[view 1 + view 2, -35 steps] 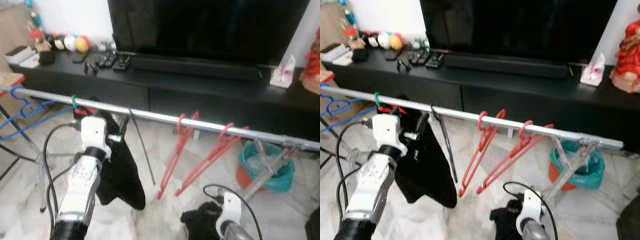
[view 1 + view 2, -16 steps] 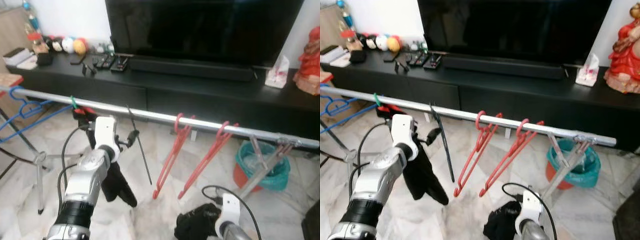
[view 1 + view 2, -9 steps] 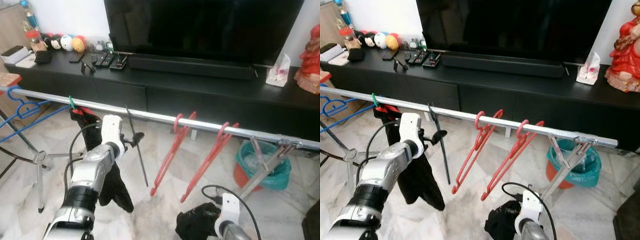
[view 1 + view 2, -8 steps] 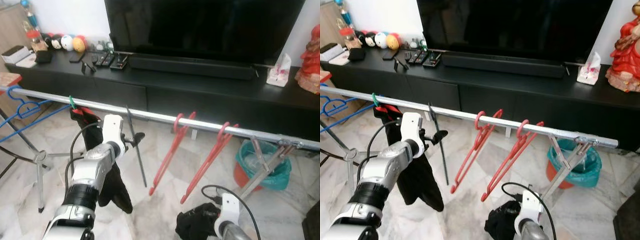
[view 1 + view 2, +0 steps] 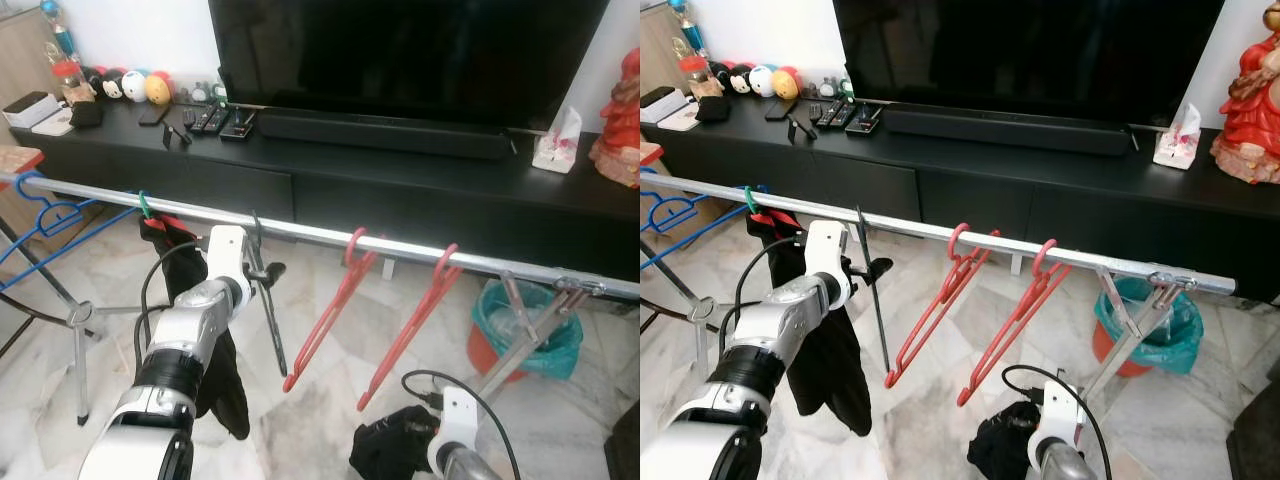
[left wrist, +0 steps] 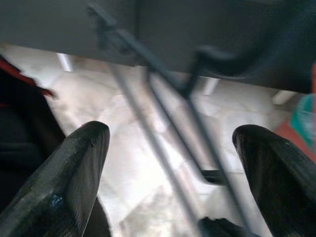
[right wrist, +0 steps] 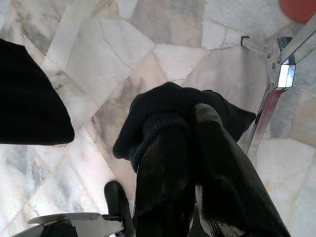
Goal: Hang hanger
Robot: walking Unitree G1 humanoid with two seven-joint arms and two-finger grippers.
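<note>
Black hanger (image 5: 266,300) on rail (image 5: 320,235), left end effector (image 6: 168,163) spread wide beside it, right end effector (image 7: 185,148) clenching dark cloth (image 7: 163,113)

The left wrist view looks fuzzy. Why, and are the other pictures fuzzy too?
In the left wrist view the thin black hanger is smeared and soft, probably from movement, while the black fingers at the edges are fairly sharp. The left eye view is sharp: the metal rail and red hangers have crisp edges. The right wrist view is clear too, showing dark cloth over marble floor.
</note>
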